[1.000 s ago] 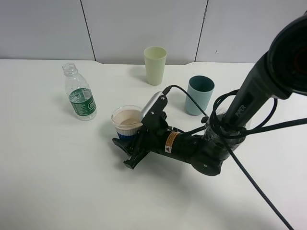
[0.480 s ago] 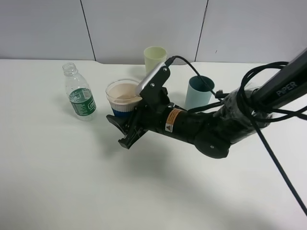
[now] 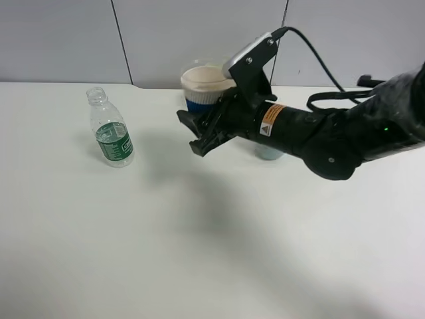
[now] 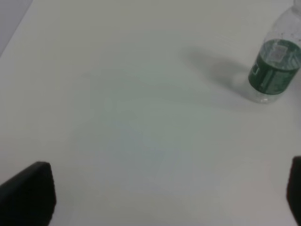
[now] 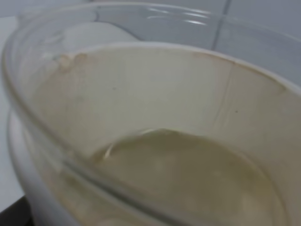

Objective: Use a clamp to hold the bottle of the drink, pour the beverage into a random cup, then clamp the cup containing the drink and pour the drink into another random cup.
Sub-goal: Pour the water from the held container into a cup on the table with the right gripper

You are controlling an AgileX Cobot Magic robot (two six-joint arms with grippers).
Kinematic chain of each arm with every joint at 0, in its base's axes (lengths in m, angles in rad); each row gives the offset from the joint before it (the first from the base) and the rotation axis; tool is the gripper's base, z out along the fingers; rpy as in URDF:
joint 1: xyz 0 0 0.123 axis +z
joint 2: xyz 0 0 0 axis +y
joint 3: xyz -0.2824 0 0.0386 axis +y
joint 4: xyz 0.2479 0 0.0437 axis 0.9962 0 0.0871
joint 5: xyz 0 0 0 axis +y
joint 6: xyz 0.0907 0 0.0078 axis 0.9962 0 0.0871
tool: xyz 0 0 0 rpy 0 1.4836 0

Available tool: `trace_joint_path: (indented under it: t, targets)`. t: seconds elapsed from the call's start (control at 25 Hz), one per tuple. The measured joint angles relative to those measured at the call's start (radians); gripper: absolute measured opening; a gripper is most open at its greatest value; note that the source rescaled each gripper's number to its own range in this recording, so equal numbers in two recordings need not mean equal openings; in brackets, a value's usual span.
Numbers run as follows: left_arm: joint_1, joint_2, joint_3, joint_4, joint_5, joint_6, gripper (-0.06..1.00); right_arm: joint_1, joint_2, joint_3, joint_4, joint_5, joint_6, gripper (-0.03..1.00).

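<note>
Exterior high view is showing the right claw [image 3: 202,127] gripping the white cup with the blue band [image 3: 204,86], hanging above the counter [image 3: 133,232]. Tilting it too early is risking spilled drink [image 5: 188,174]. The left claw [image 4: 162,197] is standing open.

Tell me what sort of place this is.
Probably a robotics lab or office test bench: a plain white table, grey wall panels behind it, and a cabled robot arm over it.
</note>
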Motion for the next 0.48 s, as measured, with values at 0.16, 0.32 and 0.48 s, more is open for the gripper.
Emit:
trace_joint_path:
  t: [0.16, 0.32, 0.48]
  targets:
    - [0.0, 0.0, 0.0, 0.0, 0.0, 0.0, 1.0, -0.056, -0.076, 0.001, -0.008, 0.108, 0.008, 0.01]
    - [0.0, 0.0, 0.0, 0.0, 0.0, 0.0, 1.0, -0.109, -0.152, 0.001, -0.06, 0.189, 0.037, 0.01]
    - [0.0, 0.0, 0.0, 0.0, 0.0, 0.0, 1.0, -0.161, -0.234, 0.001, -0.107, 0.259, 0.049, 0.01]
